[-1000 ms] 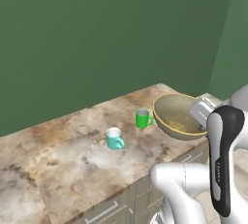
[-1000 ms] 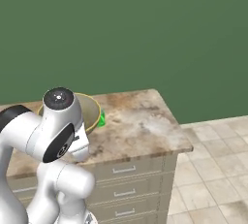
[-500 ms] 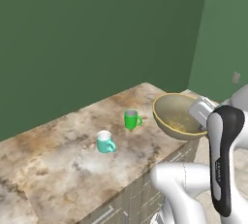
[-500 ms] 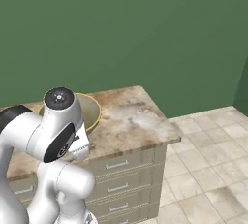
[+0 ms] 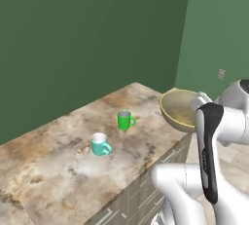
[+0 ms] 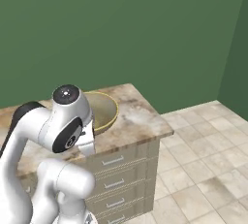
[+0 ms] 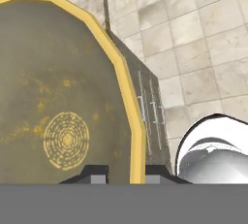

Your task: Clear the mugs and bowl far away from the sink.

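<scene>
My gripper point(image 7: 118, 169) pinches the bowl point(image 5: 181, 108) rim, holding it above the counter point(image 5: 63, 170) edge, mugs point(image 5: 100, 144) at nine o'clock. Keep it level; lower gently.

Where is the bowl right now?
The bowl is held in the gripper by its rim, tilted above the counter's right end in the left base view, to the right of the green mug.

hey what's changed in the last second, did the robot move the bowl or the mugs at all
The views have shifted, so the base has been driving. The gripper stays shut on the rim of the bowl, held tilted at the counter's end. The green mug and teal mug stand where they were on the counter.
</scene>
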You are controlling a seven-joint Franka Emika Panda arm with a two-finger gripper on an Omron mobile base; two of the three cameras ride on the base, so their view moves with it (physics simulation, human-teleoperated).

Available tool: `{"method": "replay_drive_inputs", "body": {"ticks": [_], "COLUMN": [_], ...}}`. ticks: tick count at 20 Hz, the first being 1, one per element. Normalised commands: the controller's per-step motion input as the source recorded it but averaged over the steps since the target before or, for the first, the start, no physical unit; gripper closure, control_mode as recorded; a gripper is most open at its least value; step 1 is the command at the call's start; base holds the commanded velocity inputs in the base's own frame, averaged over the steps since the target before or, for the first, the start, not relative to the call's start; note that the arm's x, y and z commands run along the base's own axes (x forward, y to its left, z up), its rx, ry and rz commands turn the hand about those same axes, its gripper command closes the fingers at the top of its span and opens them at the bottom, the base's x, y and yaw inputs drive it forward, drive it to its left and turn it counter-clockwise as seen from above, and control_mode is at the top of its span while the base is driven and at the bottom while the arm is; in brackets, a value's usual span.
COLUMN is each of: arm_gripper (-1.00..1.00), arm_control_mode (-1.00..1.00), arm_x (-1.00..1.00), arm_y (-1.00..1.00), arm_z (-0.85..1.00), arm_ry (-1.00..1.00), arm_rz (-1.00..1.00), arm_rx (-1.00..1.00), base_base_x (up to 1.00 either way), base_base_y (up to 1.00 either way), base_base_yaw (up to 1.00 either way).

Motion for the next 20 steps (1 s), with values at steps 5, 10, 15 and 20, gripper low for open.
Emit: {"method": "replay_drive_inputs", "body": {"ticks": [5, 10, 15, 20], "arm_gripper": [1.0, 1.0, 1.0, 1.0], "arm_control_mode": [-1.0, -1.0, -1.0, -1.0], "arm_x": [0.93, 0.79, 0.75, 0.79], "arm_y": [-0.25, -0.23, -0.19, -0.12], "arm_z": [-0.18, -0.2, -0.33, -0.28], "arm_ry": [0.0, 0.0, 0.07, 0.04], "arm_rz": [-0.16, 0.0, 0.13, 0.13], "arm_rx": [0.0, 0.02, 0.05, 0.02], "base_base_x": [0.0, 0.0, 0.0, 0.0], "base_base_y": [0.0, 0.0, 0.0, 0.0], "base_base_yaw": [0.0, 0.0, 0.0, 0.0]}}
